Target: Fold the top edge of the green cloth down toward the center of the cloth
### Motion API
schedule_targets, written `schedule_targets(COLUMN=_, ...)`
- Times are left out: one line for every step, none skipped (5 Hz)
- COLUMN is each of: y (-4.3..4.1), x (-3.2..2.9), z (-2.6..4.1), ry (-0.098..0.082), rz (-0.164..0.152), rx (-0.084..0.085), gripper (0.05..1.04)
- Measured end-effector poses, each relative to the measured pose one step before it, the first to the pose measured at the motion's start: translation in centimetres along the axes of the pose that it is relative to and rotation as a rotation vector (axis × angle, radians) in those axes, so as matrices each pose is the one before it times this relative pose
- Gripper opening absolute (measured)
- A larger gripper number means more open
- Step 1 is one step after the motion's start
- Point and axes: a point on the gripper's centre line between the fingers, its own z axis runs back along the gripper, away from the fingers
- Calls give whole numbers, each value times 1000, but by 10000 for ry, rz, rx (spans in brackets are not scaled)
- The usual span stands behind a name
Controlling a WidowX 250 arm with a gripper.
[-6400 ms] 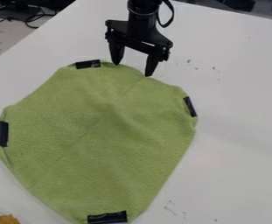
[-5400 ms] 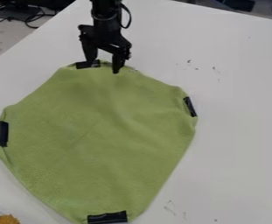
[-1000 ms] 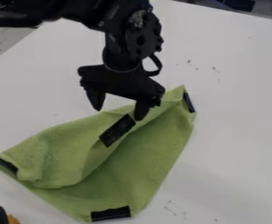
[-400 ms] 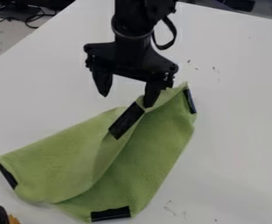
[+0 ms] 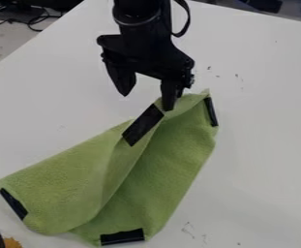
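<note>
The gripper (image 5: 146, 101), fingers spread, has one tip by the cloth's (image 5: 169, 160) one o'clock edge; it's partly folded, the flap (image 5: 68, 191) left unflattened.

The camera looks down at a slant across the table (image 5: 263, 150), facing the arm (image 5: 140, 14) at the view's top edge, near enough for the cloth (image 5: 172, 164) to span much of the lower left.
</note>
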Motion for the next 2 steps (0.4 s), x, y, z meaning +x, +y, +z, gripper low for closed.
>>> schedule_targets(y=33, x=-58, z=-310, ry=-103, rz=-184, rx=-46, gripper=1001)
schedule_targets(y=180, x=-82, z=-47, ry=84, rz=39, rx=116, gripper=1001)
